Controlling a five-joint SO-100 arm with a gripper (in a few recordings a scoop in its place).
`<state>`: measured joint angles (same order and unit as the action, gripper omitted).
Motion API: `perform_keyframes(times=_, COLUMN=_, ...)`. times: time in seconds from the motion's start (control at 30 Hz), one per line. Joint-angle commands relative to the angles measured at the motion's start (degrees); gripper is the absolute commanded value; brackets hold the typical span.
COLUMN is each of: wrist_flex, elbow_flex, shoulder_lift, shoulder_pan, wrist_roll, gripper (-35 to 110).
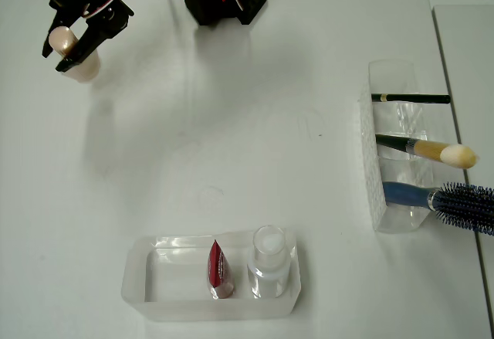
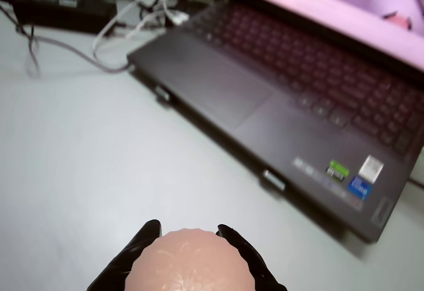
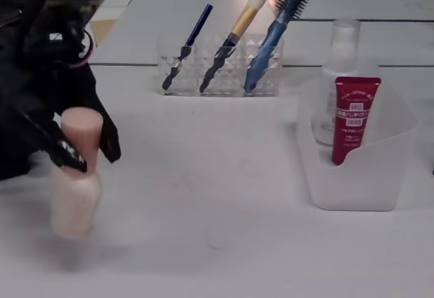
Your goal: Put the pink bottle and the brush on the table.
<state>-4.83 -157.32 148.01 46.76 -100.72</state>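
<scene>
pink bottle (image 2: 190, 263) cut off by wrist view's bottom edge — only cap top shows. In the fixed view its body (image 3: 73, 203) is motion-blurred — can't tell if it touches the table (image 3: 224, 196). Hairbrush (image 1: 461, 204) head clipped at overhead right edge.
</scene>
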Motion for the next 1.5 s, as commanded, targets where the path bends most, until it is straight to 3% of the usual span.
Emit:
perform_keyframes(times=0.0, wrist_flex=5.36, elbow_flex=-1.76, shoulder_lift=2.55, shoulder_pan=0.53, wrist_roll=-0.88, gripper=0)
perform_keyframes(times=0.77, wrist_flex=29.71, elbow_flex=-10.28, shoulder_lift=-7.56, shoulder_pan=7.73, wrist_roll=-2.64, gripper=0)
perform_keyframes(times=1.47, wrist_flex=30.59, elbow_flex=-6.33, shoulder_lift=-17.4, shoulder_pan=10.37, wrist_roll=11.6, gripper=0)
